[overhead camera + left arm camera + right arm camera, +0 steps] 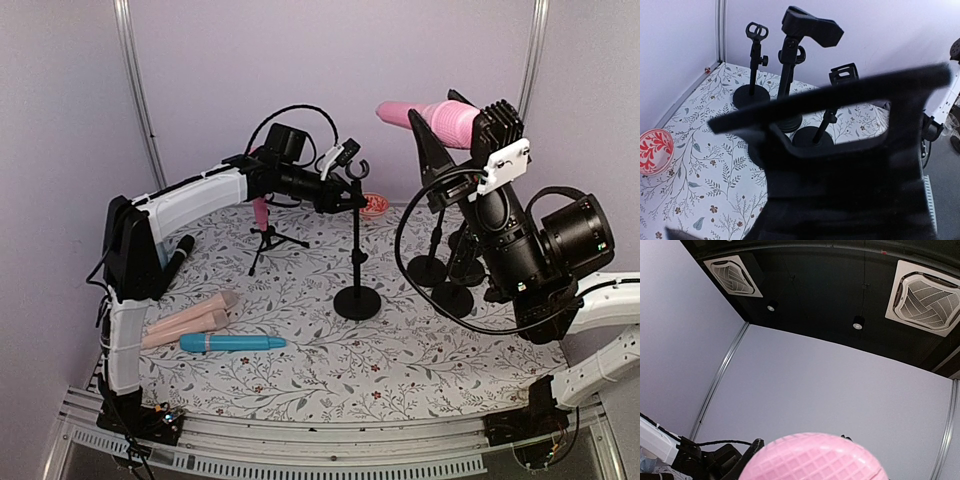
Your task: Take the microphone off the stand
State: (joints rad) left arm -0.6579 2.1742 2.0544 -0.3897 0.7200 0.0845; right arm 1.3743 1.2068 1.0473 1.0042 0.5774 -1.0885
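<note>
**Right gripper** [426, 128]: raised high over the right rear of the counter [400, 360], clamped across a pink microphone [398, 114]. The microphone lies nearly level in the air, its slim handle pointing left and its gridded head toward the wrist. In the right wrist view the head [812, 457] fills the bottom edge, with wall and ceiling behind it. The microphone is well apart from every stand.

**Left gripper** [338, 190]: closed, reaching in from the left to the top of the centre stand [356, 250]. Its tip meets the post just below the empty clip [355, 168]. Whether the post is pinched between the fingers cannot be told. In the left wrist view a dark blurred shape covers the lower frame.

**Centre stand**: upright on a round black base [357, 303] near the middle of the floral counter.

**Other items:**
- Three more black stands [445, 275] are grouped at the right, beneath the right arm. The left wrist view shows them upright, behind the wide clip [812, 25] of the centre stand.
- A small tripod [268, 238] stands behind the left arm with a pink microphone in it.
- A red patterned bowl [373, 205] sits near the back wall.
- At the left lie a black microphone [178, 255], two peach microphones [190, 320] and a blue microphone [232, 343].
</note>
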